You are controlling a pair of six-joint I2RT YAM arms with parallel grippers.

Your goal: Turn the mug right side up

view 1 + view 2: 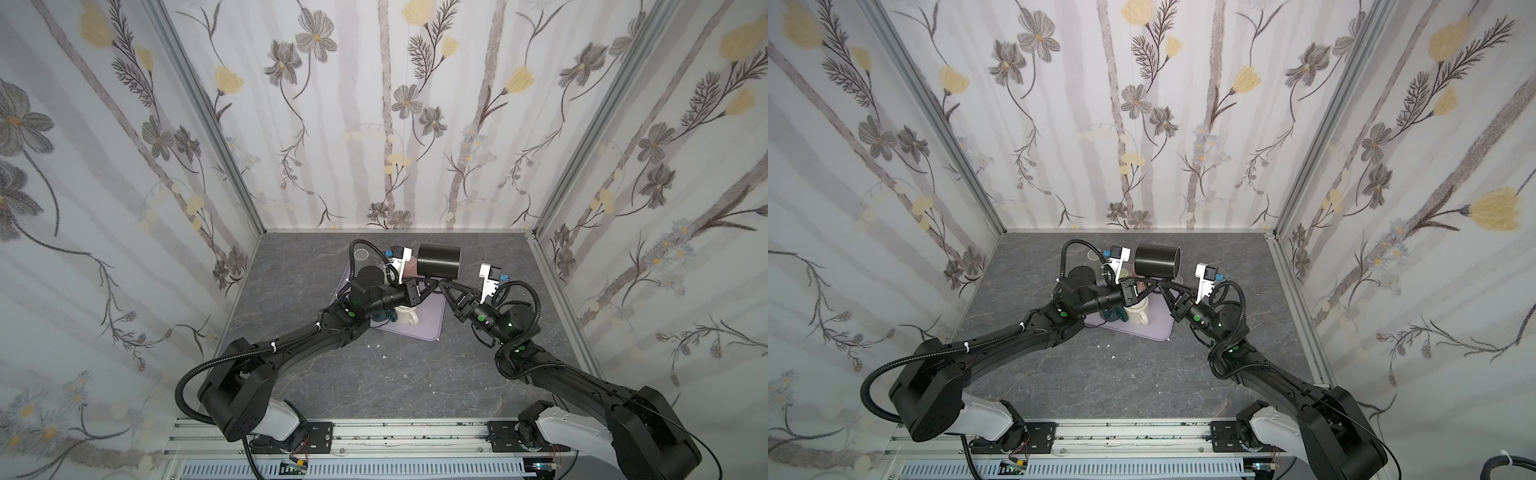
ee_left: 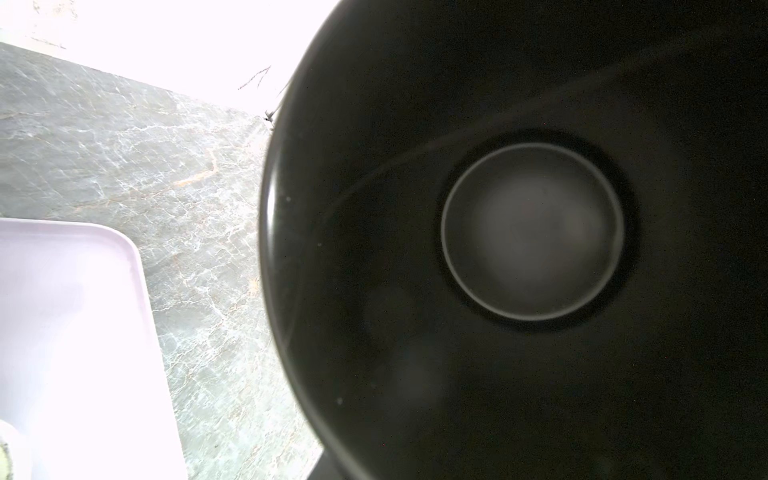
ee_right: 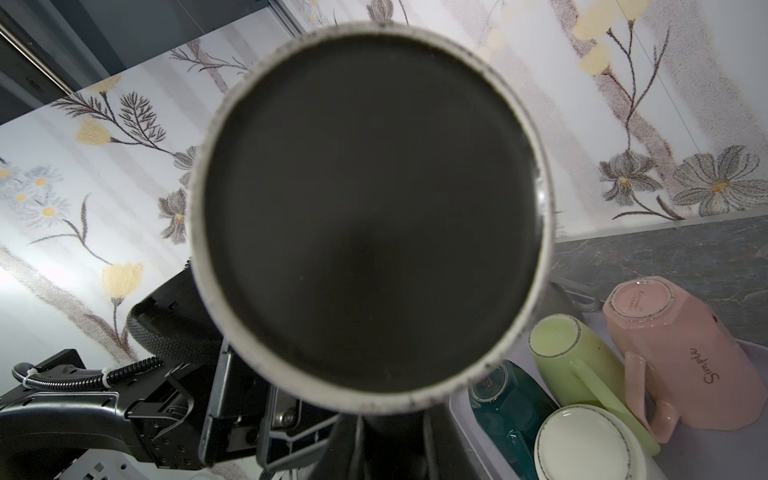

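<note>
While both arms stretch in from the metal rail (image 1: 395, 432) at the front, the grey marble-look table (image 1: 374, 374) between them shows a few white specks. Further in sits a lavender tray (image 1: 428, 328) with other mugs on it: a cream mug (image 1: 405, 318), a teal mug (image 3: 511, 399), a green mug (image 3: 582, 365) and a pink mug (image 3: 681, 353), all with their bottoms showing in the right wrist view. Just past those, over the tray, the two grippers meet tip to tip. The right gripper (image 1: 444, 285) has its fingers close together, and it looks like it's pinching the black mug (image 1: 438, 261) from underneath. The left gripper (image 1: 431, 284) noses in at the same spot, but honestly I can't tell whether it's clamped on anything. The black mug is up in the air above the tray's far end, lying on its side, mouth toward the left wrist camera and base toward the right wrist camera. Behind it all is the floral back wall (image 1: 374, 124).
</note>
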